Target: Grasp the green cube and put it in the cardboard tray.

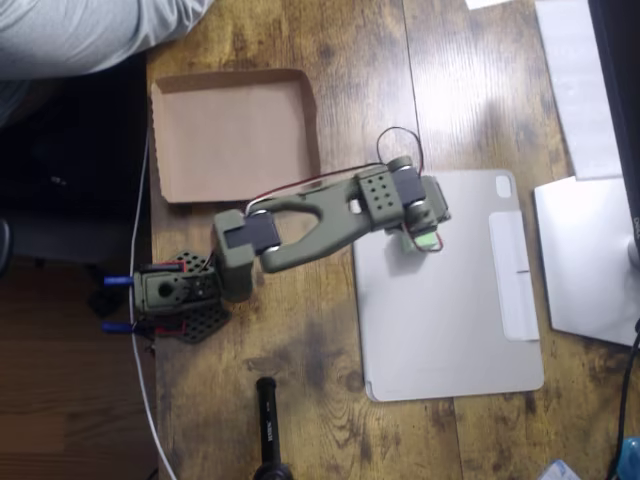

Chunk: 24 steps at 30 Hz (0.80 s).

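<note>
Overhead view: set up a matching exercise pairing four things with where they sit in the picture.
Things:
1. brown cardboard tray
2. small light-green cube
3. flat grey tablet cover
4. olive-green robot arm's base

Places:
A. under the arm's gripper end, over the cover's top edge
B. upper left, empty
C. left edge of the wooden table
D. right of centre, lying flat

Pairs: 1-B, 2-A, 3-D, 4-C

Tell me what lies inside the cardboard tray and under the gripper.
The cardboard tray shows bare brown floor, nothing inside. Under the gripper, a sliver of the green cube peeks out over the grey tablet cover; the arm covers the rest, so the grip itself is hidden.
</note>
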Motion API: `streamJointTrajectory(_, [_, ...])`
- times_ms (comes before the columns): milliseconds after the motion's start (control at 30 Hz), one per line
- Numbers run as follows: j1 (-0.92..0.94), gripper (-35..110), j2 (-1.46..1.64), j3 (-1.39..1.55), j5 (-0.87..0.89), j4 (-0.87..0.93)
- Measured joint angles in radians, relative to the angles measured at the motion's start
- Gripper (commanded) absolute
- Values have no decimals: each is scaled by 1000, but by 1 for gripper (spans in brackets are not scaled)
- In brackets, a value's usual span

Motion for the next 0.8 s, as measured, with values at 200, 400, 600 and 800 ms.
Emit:
streamJointTrajectory(200, [9, 22, 3, 40, 2, -51])
streamJointTrajectory(400, [18, 29, 17, 132, 0, -143])
streamJointTrajectory(600, [40, 29, 49, 245, 6, -253])
streamJointTrajectory(800, [43, 29, 51, 400, -14, -451])
